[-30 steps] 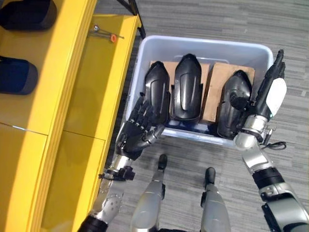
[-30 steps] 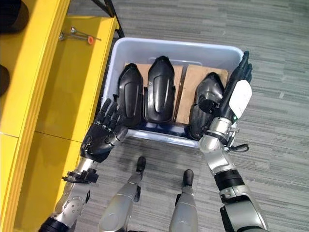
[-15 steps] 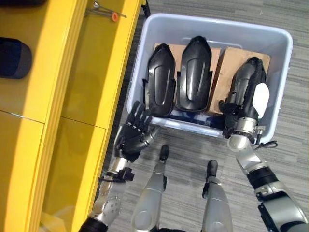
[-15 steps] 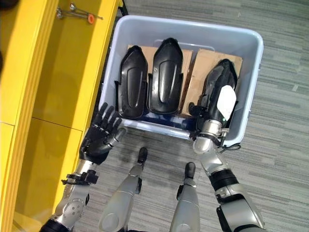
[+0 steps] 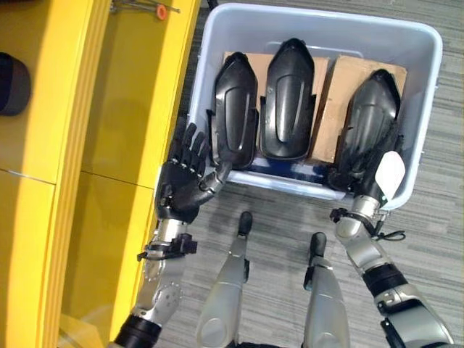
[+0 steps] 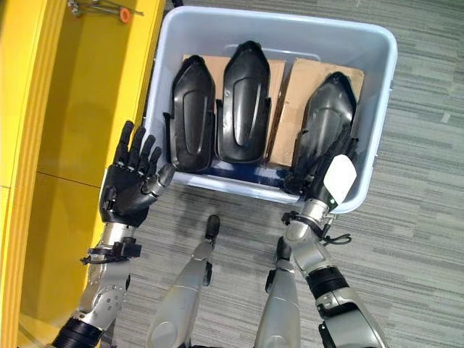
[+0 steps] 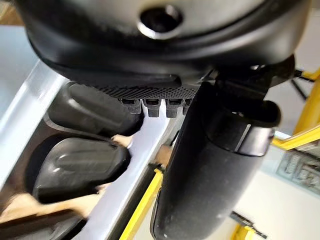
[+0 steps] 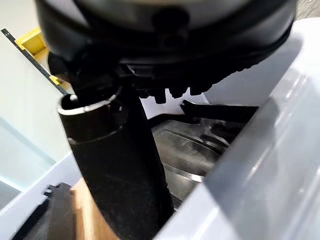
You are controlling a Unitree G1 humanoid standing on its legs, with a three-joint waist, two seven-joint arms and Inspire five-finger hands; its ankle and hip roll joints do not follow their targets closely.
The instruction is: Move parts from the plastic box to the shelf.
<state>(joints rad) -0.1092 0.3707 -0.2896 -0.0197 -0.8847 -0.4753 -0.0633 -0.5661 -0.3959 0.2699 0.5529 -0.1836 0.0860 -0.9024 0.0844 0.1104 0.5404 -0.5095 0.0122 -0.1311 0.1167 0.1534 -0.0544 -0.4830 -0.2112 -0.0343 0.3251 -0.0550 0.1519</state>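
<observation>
Grey floor, plastic box (image 5: 417, 156) upper centre of frame. My right hand (image 5: 362, 174) at near end of right part (image 5: 371, 116), fingers hidden, grip unclear; part's long axis runs away from me. My left hand (image 5: 185, 185) splayed wide outside box. Yellow shelf (image 5: 94, 109) at frame left.

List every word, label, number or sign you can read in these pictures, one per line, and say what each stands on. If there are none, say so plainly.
None: no readable word, number or sign shows in any view.
The three black parts carry no print.
The plastic box and the cardboard in it are bare.
The yellow shelf is bare.
The white cover on the right hand is blank; the left hand shows no marking.
</observation>
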